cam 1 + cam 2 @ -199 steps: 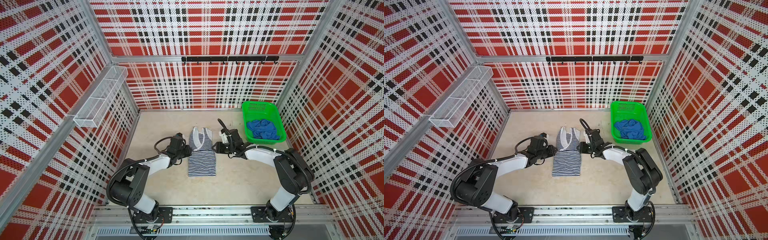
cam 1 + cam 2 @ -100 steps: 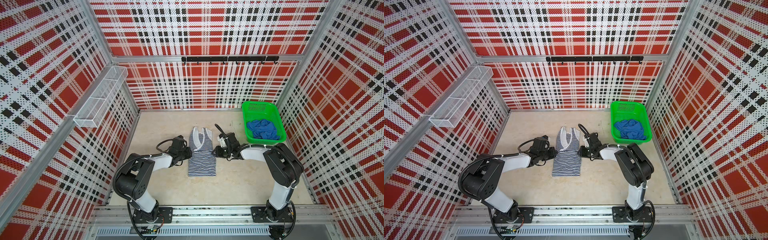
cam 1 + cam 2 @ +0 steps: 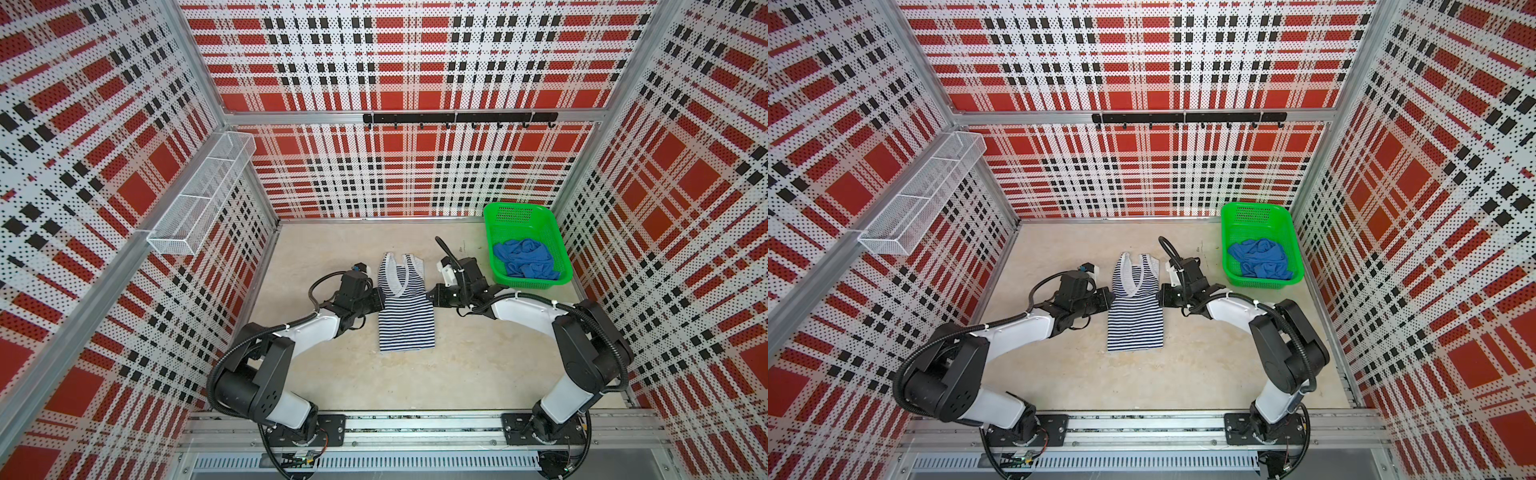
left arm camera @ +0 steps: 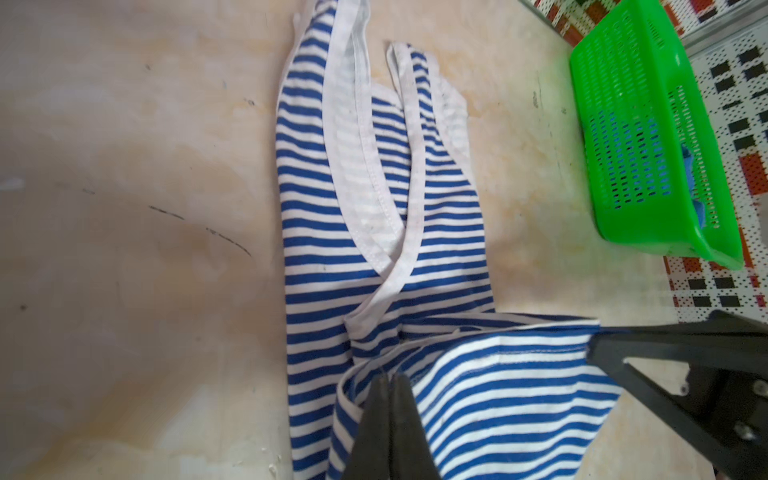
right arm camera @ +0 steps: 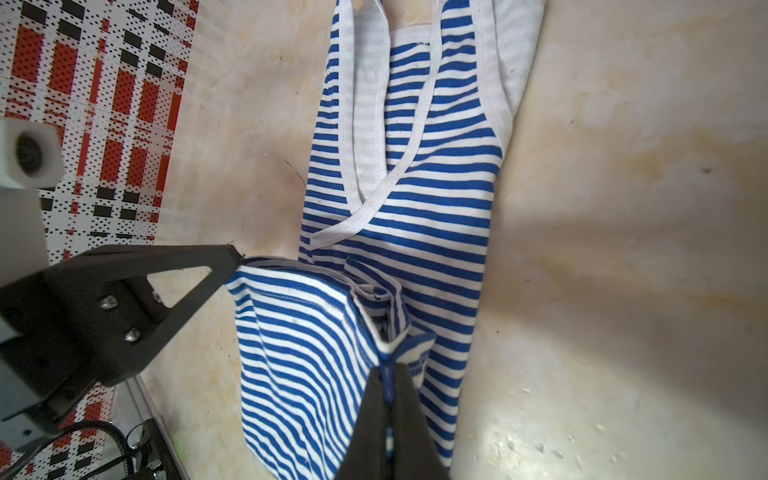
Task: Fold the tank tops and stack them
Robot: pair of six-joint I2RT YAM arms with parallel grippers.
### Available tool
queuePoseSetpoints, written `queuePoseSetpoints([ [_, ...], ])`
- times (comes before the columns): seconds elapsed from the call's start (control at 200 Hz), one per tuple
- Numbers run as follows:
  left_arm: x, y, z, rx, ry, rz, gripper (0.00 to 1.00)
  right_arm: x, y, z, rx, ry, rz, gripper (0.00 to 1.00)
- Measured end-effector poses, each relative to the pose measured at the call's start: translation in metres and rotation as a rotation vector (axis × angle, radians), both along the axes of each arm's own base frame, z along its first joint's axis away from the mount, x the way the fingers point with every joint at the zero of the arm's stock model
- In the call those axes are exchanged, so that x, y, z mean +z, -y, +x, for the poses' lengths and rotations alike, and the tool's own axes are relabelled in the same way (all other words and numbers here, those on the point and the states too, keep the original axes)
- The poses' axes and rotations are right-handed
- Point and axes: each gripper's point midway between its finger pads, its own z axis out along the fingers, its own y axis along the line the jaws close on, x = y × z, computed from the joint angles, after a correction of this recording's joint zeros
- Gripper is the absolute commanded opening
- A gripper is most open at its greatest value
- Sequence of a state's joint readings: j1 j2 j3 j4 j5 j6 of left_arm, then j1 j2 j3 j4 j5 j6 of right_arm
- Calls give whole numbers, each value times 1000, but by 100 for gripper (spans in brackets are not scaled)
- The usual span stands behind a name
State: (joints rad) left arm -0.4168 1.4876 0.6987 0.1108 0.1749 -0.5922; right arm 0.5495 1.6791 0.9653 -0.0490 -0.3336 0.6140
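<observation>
Striped tank top (image 3: 406, 328): soft, white-trimmed, narrow; left end effector (image 4: 389, 376), right end effector (image 5: 388, 365) pinching edges.

This is a robot test cell in a lab. Perforated plaid panels (image 3: 415, 62) on an aluminium frame (image 3: 291, 118) box in a beige table (image 3: 478, 374). A left arm (image 3: 307, 332) and a right arm (image 3: 528, 311) are bolted to a rail (image 3: 415, 424) at its front edge, and a hook bar (image 3: 457, 117) and a wire shelf (image 3: 199, 199) hang on the walls.
</observation>
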Motion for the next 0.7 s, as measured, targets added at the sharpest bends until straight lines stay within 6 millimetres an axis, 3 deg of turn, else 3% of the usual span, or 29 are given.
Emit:
queuePoseSetpoints([
  [0.16,4,-13,16,35,36,2,0,6,-10,16,15,35,4,0],
  [0.261,-11,-20,31,59,25,10,0,1,-17,30,17,47,5,0],
  [0.396,-39,-24,46,68,-15,29,0,-25,-17,43,13,24,-21,0],
  [0.456,-49,-26,51,70,-26,36,1,-39,-14,48,9,14,-36,8],
  [0.586,-59,-29,61,66,-31,42,24,-64,-3,59,1,-3,-62,34],
  [0.702,-50,-43,72,85,1,48,39,-57,5,72,-15,35,-62,54],
])
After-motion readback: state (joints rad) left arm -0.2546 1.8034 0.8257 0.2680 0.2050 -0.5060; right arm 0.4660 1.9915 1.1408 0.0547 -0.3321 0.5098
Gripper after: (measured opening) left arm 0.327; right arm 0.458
